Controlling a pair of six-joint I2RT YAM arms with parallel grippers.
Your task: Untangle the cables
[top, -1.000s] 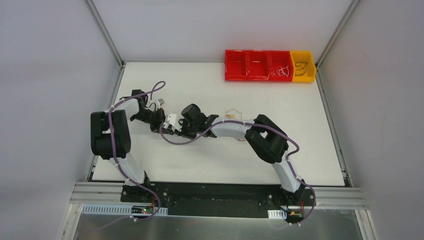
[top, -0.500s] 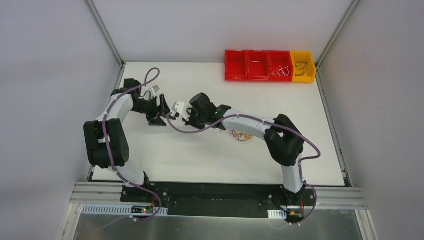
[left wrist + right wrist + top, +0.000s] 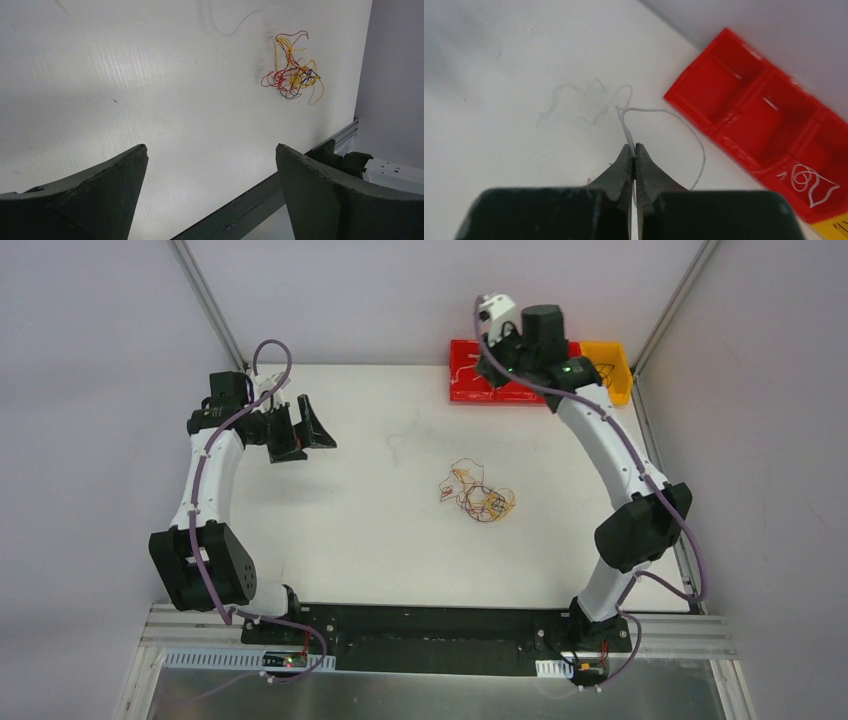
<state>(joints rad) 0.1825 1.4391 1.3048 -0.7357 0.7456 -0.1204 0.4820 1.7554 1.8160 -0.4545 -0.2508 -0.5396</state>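
Note:
The cables [image 3: 478,495] lie as a small knotted clump of red, orange and yellow strands on the white table, right of centre; the left wrist view shows the clump [image 3: 292,75] far ahead. My right gripper [image 3: 488,368] is raised at the back beside the red bin [image 3: 462,392]. In its wrist view the right gripper [image 3: 634,147] is shut on a thin white cable [image 3: 654,109], which curls out from the tips and casts a faint shadow on the table. My left gripper [image 3: 308,430] is open and holds nothing, well left of the clump, its jaws wide apart [image 3: 211,147].
The red bin [image 3: 754,125] has three compartments, one holding a coiled white wire [image 3: 809,182]. A yellow bin [image 3: 612,380] with dark wire adjoins it on the right. Grey walls enclose the table. A metal rail runs along the near edge [image 3: 260,200].
The left gripper opened and rose. The right arm swung from the table's middle up to the red bin, carrying the white cable. The clump now lies uncovered.

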